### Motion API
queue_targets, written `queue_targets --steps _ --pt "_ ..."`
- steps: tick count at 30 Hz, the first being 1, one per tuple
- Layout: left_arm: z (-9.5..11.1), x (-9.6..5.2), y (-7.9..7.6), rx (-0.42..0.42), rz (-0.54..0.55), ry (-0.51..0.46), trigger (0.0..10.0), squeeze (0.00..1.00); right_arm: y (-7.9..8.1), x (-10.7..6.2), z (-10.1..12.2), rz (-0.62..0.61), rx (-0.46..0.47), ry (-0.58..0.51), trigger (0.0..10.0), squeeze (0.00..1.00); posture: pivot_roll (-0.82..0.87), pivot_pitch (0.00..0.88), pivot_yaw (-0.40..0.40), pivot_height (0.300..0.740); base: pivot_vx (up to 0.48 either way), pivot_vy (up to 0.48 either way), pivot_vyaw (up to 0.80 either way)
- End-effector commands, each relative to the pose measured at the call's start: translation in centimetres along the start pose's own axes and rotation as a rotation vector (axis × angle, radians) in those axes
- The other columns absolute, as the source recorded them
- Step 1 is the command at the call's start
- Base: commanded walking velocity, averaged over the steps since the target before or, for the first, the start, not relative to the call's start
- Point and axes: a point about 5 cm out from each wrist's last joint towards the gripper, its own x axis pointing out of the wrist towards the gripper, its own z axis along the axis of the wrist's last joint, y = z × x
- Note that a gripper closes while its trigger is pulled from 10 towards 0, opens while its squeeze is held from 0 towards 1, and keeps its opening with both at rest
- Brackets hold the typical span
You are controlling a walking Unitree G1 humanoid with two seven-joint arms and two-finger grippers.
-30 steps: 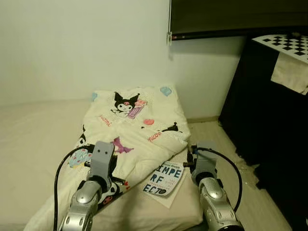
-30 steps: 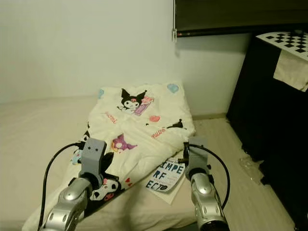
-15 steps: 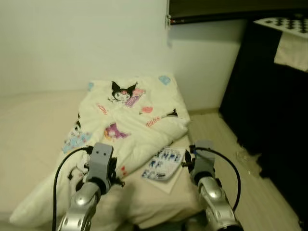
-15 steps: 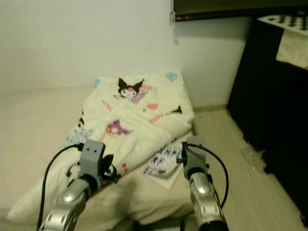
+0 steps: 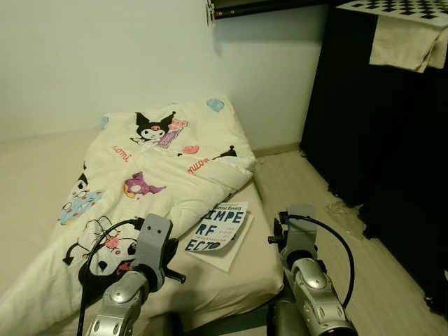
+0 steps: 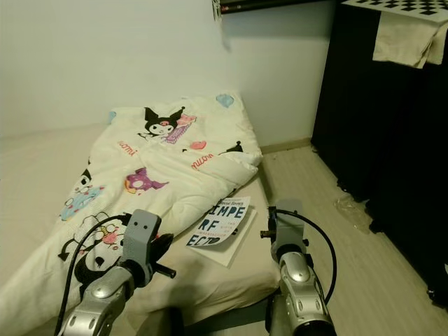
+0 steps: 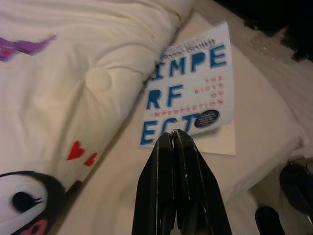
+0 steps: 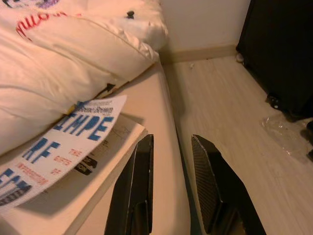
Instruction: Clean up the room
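Observation:
A white book with blue letters (image 5: pixel 219 229) lies on the bare mattress (image 5: pixel 245 269) near its front right corner, partly tucked under the edge of a cream cartoon-print quilt (image 5: pixel 140 175). My left gripper (image 7: pixel 172 142) hangs shut and empty just short of the book (image 7: pixel 188 95), over the mattress. My right gripper (image 8: pixel 168 147) is open with nothing between its fingers, above the mattress's right edge beside the book (image 8: pixel 58 142). Both silver arms rise from the bottom of the eye views: the left (image 5: pixel 136 280) and the right (image 5: pixel 304 269).
A tall black cabinet (image 5: pixel 378 119) stands at the right with a cream cloth (image 5: pixel 402 42) and a checkerboard sheet (image 5: pixel 399 7) on top. Pale wood floor (image 5: pixel 329 217) runs between bed and cabinet, with a clear plastic scrap (image 5: pixel 346 210) on it. A white wall (image 5: pixel 105 56) is behind.
The camera has shifted right and the scene has slid left and up in view; the book now reads sharply. Both arms have moved lower but stay at the frame's bottom.

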Motion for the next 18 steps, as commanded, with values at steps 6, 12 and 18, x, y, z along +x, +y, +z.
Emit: queue_targets --steps 6,12,18 --pt "-2.6 -1.5 1.2 -0.052 -0.079 0.15 10.0 0.0 0.1 -0.4 -0.2 0.003 0.008 0.008 10.0 0.0 -0.05 0.149 0.059 0.576 0.0 0.0 0.0" --pt "-4.2 -2.7 3.8 -0.07 -0.011 0.197 10.0 0.0 -0.5 -1.1 -0.4 0.008 -0.011 0.022 10.0 0.0 -0.05 0.197 0.044 0.576 0.0 0.0 0.0" --pt "-4.3 -2.6 2.8 -0.083 -0.054 0.205 10.0 0.55 -0.7 -1.2 -0.4 0.011 -0.014 0.027 10.0 0.0 -0.05 0.228 0.04 0.556 0.0 0.0 0.0"
